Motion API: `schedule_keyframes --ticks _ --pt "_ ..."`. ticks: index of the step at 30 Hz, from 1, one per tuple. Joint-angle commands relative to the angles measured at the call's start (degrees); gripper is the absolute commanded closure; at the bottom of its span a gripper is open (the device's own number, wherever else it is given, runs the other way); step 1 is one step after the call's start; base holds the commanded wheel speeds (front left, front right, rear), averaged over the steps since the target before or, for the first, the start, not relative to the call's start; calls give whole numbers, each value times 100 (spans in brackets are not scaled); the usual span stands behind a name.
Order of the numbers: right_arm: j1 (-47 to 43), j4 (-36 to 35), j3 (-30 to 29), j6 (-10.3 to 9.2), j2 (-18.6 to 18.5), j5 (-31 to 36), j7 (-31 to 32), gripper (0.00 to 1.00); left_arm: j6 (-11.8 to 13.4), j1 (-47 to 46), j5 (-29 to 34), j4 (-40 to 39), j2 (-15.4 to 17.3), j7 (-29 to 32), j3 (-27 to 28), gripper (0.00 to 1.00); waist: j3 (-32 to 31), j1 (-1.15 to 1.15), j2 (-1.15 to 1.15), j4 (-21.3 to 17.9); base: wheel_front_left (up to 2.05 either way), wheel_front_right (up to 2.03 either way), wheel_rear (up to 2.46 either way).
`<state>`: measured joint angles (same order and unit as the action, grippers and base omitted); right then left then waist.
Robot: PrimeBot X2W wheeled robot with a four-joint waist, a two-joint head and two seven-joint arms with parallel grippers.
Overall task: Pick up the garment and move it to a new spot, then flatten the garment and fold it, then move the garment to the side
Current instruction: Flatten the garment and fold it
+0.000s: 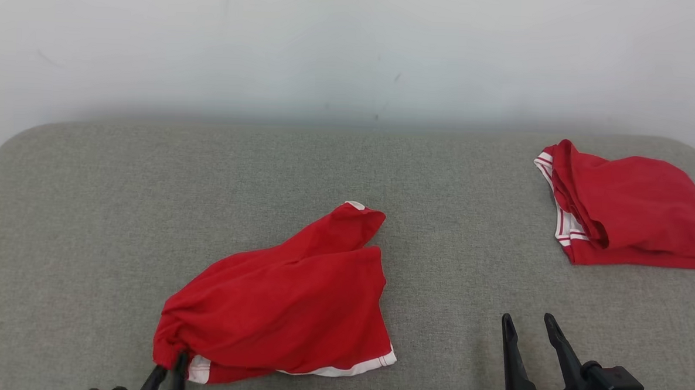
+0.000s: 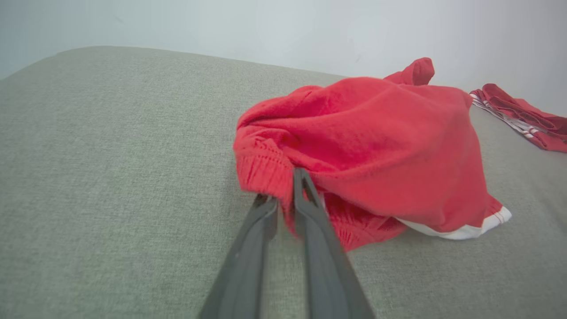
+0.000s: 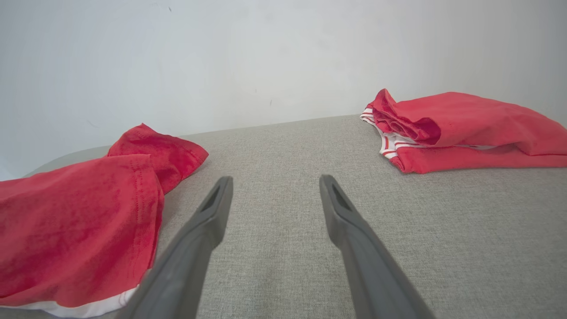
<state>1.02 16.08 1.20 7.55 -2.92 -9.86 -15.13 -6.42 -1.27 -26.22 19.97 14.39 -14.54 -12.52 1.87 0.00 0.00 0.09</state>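
Head view: the garment (image 1: 284,298) sits crumpled near the front middle of the grey cushion (image 1: 89,207), its long line running from the near-left corner up and to the right. Our left gripper (image 1: 173,366) is right at that corner. Our right gripper (image 1: 528,320) sits well off to the right, spread wide and holding nothing

Left wrist view: fingers (image 2: 248,248) nearly closed, pinching the ribbed waistband (image 2: 261,170), the rest of the cloth piled beyond them and to the right

Right wrist view: the garment lies left of our open fingers, with a folded red piece (image 3: 465,128) far right. We reckon the left gripper is starting to let go
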Motion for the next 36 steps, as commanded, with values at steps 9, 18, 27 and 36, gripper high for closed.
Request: schedule_keyframes --ticks 9,18,27,36 --pt "-92 -27 -24 -15 7 -42 -3 0 236 269 190 -228 -439 -63 556 0 -80 0 0 232 0 0 0" --pt "-75 272 244 -15 8 -121 -3 0 160 531 1112 -905 -846 -62 1348 0 -70 0 0 324 0 0 0" --pt "216 1063 1089 -15 6 -101 -3 0 -4 548 1400 -843 -1105 -62 1620 0 -100 0 0 388 0 0 0" --pt "952 2250 1747 -15 -51 -156 -2 0 -78 356 1491 -766 -1150 -63 1575 0 -50 0 0 661 0 0 0"
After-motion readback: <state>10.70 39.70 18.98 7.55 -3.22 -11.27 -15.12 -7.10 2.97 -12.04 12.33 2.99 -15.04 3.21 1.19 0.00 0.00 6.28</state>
